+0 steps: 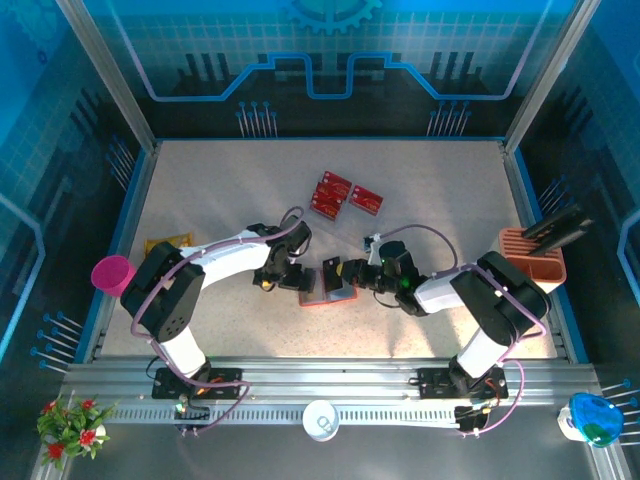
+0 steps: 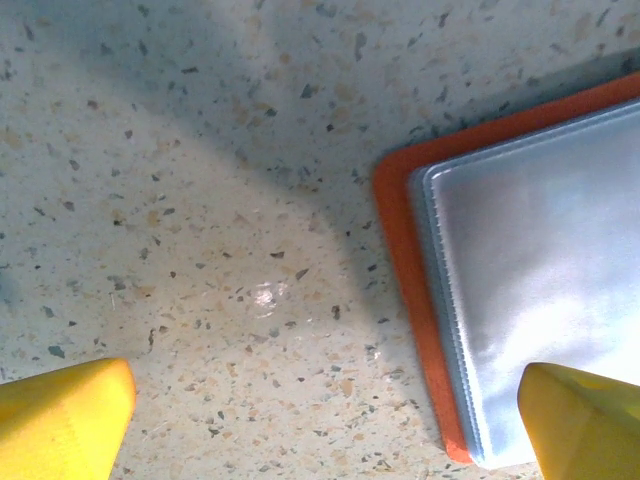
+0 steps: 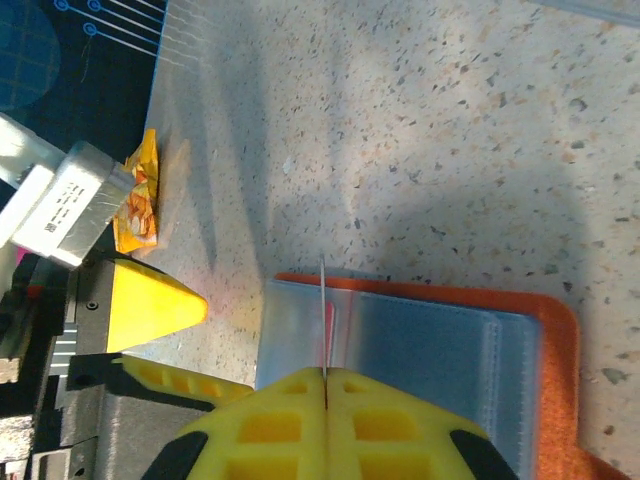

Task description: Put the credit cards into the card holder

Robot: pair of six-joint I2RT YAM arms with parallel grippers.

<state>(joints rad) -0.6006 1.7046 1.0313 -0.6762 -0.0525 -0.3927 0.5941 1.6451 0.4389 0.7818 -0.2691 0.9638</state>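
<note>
pinching 1 thin card (image 3: 323, 290) edge-on, right gripper (image 3: 325, 372) is clamped above the open orange wallet (image 3: 450, 350) at mid-table (image 1: 200, 200), card over its clear pocket. left gripper (image 2: 325, 420) released, fingers (image 2: 60, 415) straddling the wallet's edge. red cards (image 1: 340, 195) lie farther back.

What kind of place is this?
Probably a robot lab work cell, not a home: the left arm and right arm are bolted to a metal rail, the speckled table is fenced by a metal frame, and the blue walls carry gear and circuit patterns.
</note>
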